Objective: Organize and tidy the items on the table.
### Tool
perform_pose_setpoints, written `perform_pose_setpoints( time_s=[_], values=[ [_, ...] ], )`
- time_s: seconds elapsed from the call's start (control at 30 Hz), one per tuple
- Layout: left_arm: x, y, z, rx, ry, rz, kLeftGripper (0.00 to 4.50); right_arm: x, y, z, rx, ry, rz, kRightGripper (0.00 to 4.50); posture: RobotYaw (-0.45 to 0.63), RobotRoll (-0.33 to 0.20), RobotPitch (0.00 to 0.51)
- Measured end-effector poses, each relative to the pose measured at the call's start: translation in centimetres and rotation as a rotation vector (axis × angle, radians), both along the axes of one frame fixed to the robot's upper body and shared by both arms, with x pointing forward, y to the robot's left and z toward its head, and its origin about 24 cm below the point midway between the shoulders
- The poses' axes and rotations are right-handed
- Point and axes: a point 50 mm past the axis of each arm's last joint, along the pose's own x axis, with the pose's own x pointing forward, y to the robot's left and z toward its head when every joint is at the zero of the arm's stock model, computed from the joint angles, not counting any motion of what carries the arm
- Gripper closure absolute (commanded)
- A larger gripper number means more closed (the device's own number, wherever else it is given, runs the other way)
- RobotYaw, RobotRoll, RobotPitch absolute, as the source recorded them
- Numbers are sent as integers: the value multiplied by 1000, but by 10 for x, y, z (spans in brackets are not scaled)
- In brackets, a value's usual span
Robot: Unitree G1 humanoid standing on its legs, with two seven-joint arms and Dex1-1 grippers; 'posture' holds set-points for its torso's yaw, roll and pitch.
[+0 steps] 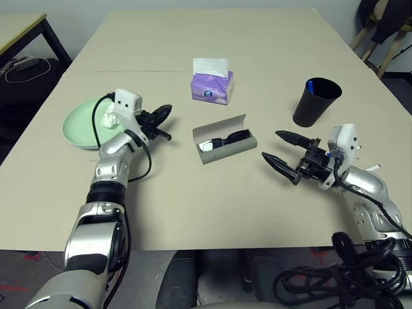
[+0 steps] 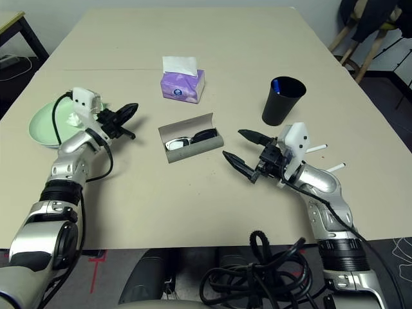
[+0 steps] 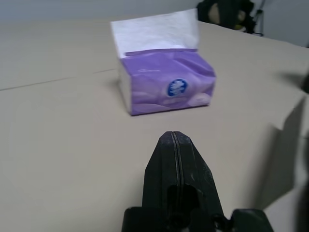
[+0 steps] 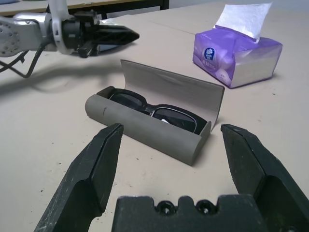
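Observation:
An open grey glasses case (image 1: pixel 224 149) lies mid-table with black sunglasses (image 1: pixel 223 140) inside. At the left sits a mint green plate (image 1: pixel 77 125) with a crumpled white tissue (image 1: pixel 108 119) in it. A black cup (image 1: pixel 314 103) stands at the right with a blue pen (image 1: pixel 311 85) in it. My left gripper (image 1: pixel 164 112) is shut and empty, just right of the plate and pointing toward the tissue box. My right gripper (image 1: pixel 270 145) is open, a little right of the case; in the right wrist view the case (image 4: pixel 149 125) lies ahead of its spread fingers (image 4: pixel 96 164).
A purple tissue box (image 1: pixel 212 88) stands behind the case, and my shut left gripper (image 3: pixel 174 142) points at it. A seam line crosses the beige table (image 1: pixel 193 212). A black-legged side table (image 1: pixel 26 26) stands far left, chairs (image 1: pixel 386 35) far right.

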Motion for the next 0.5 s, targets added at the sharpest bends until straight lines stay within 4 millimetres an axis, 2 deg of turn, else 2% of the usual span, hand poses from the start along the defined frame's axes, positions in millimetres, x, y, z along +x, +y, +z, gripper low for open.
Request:
perform_pose_setpoints(
  time_s=[0.13,0.5],
  values=[
    [-7,-12,-2,36,-1,-117,4463,0,-2,-3,2,-12,-10,0,51,0,126],
    [-14,-18,-11,125,38,-245,4463,-1,-3,-6,-2,-26,-15,0,37,0,123]
  ],
)
